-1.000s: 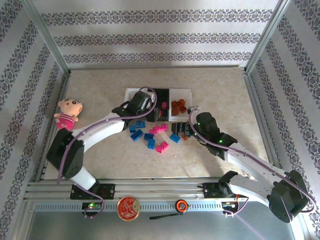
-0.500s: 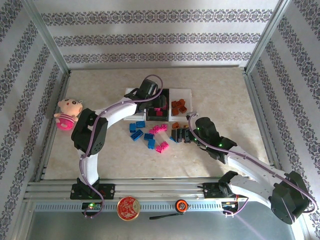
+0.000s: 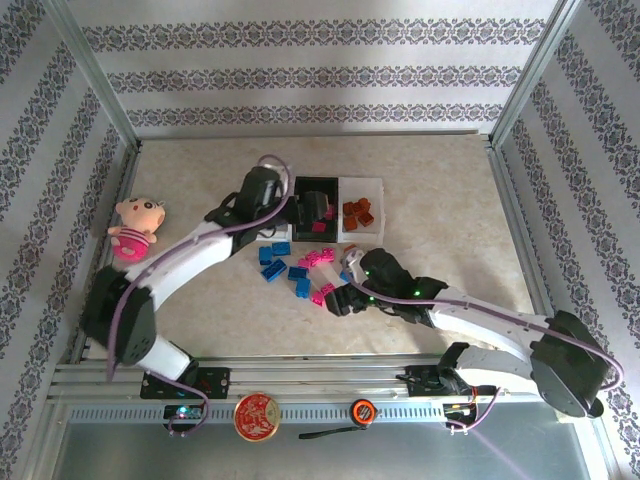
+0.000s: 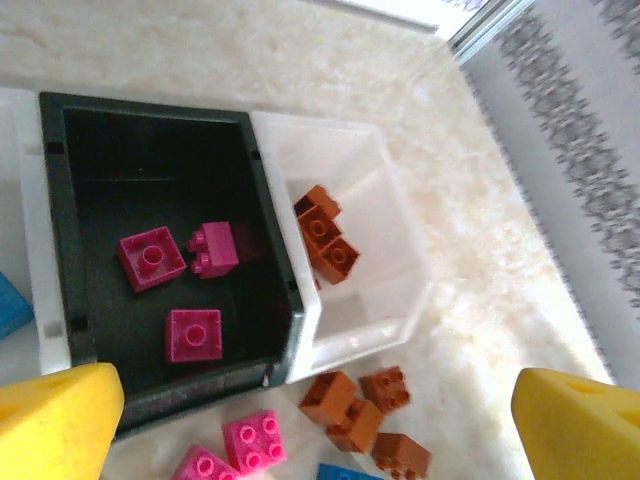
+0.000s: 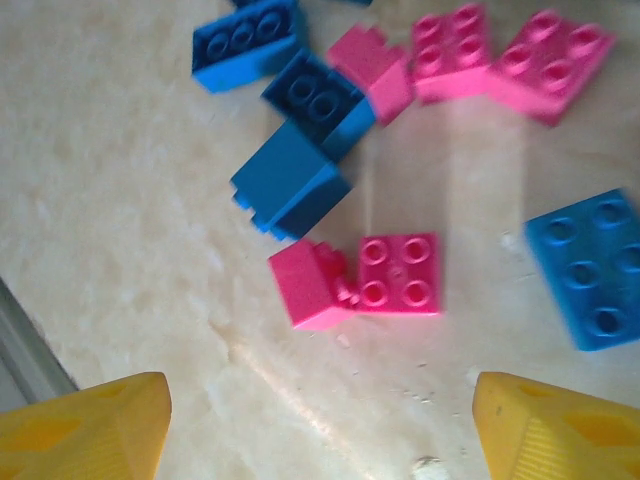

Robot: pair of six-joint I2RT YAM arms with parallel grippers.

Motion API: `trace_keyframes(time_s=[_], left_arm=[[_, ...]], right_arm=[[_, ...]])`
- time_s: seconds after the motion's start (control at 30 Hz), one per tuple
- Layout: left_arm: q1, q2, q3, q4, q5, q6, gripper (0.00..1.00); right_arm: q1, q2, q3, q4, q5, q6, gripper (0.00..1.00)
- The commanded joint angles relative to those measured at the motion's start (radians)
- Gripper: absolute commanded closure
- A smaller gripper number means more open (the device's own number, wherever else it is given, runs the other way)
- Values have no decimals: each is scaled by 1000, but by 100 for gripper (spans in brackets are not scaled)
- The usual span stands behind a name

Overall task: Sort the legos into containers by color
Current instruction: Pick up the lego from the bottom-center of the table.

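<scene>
The left gripper [image 4: 320, 425], released and empty, is hanging over the near edge of the black tray [image 4: 55, 200], which is holding three magenta legos [image 4: 150, 258]. The white tray [image 4: 390, 220] touching its right side is holding orange legos [image 4: 325, 235]. The right gripper [image 5: 320, 430], also released, is hovering over pink and blue legos [image 5: 400, 280] on the bench [image 5: 120, 200] just nearer.

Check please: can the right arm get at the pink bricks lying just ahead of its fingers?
Probably yes. The pink bricks lie just ahead of the right arm's open fingers; nothing stands between, and the nearest blue brick sits beyond them.
</scene>
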Motion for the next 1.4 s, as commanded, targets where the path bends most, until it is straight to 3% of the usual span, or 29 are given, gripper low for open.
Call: trace_keyframes(time_s=[0.0,0.2,0.47,1.0,1.23,1.37], left_arm=[[2,-128,-166,71,20,-62,0],[1,-361,-375,15,-13,-101,0],[1,-531,-461,-81,-45,-103,0],[2,-568,-452,-138,-72,-74,0],[3,-568,-452,-147,-79,-69,0],[3,-581,-453,-163,-96,-59,0]], right_arm=[[41,63,40,-2,-25,-17,20],[72,186,89,-18,-31,-4,30],[75,325,168,-36,-16,-10,39],[103,508,320,-135,78,-64,51],[106,497,308,-113,48,-73,68],[106,437,271,-96,28,-70,73]])
